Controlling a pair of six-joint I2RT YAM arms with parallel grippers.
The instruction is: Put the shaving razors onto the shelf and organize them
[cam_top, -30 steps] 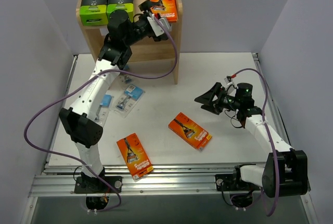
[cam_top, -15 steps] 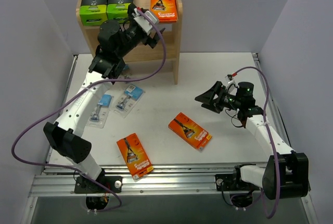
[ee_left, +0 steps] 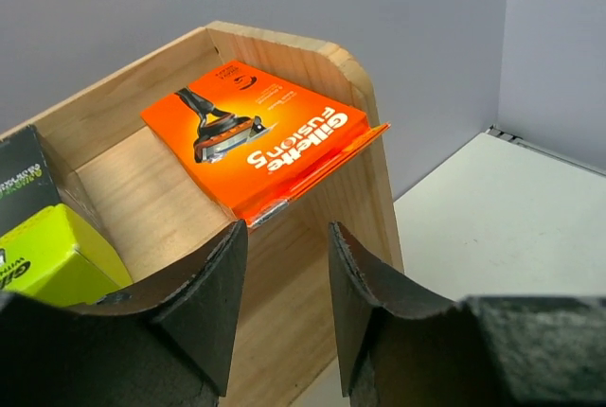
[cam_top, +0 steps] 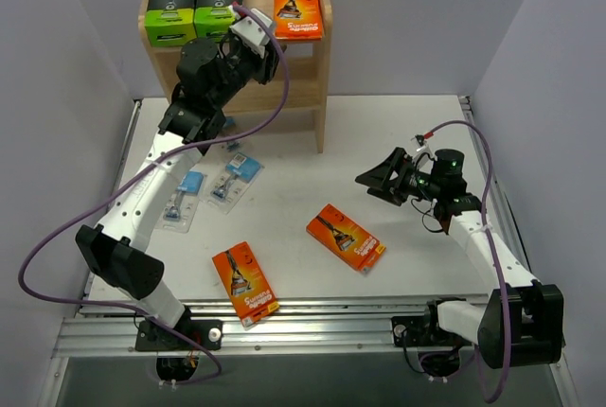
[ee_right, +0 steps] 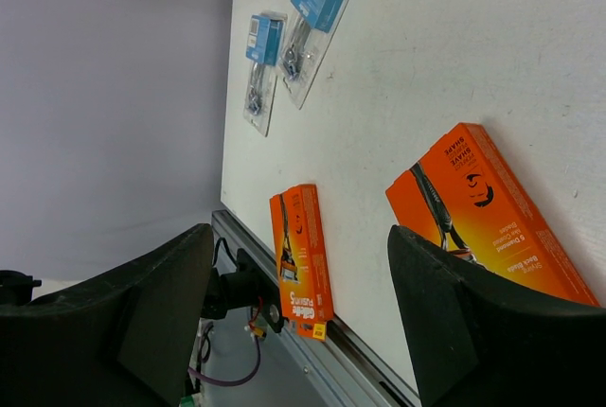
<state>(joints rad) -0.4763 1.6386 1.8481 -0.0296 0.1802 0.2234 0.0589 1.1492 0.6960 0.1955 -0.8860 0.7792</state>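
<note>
The wooden shelf (cam_top: 320, 95) stands at the back left. Its top tier holds two black-and-green razor boxes (cam_top: 171, 9) (cam_top: 218, 5) and an orange razor box (cam_top: 298, 11) (ee_left: 256, 137). My left gripper (cam_top: 268, 55) (ee_left: 286, 232) hovers just short of that orange box, jaws partly apart, nothing between them. Two orange boxes (cam_top: 346, 236) (cam_top: 245, 282) lie on the table. Blister packs (cam_top: 234, 180) (cam_top: 182, 201) lie under the left arm. My right gripper (cam_top: 360, 180) (ee_right: 298, 234) hangs open above the table, right of the boxes.
The white table (cam_top: 398, 132) ends at a metal rail (cam_top: 312, 331) on the near side. Grey walls close in on the left, back and right. Purple cables (cam_top: 284, 95) loop off both arms.
My left gripper has drawn back to the left from the orange box on the top tier, and its jaws have narrowed. The right arm has barely moved.
</note>
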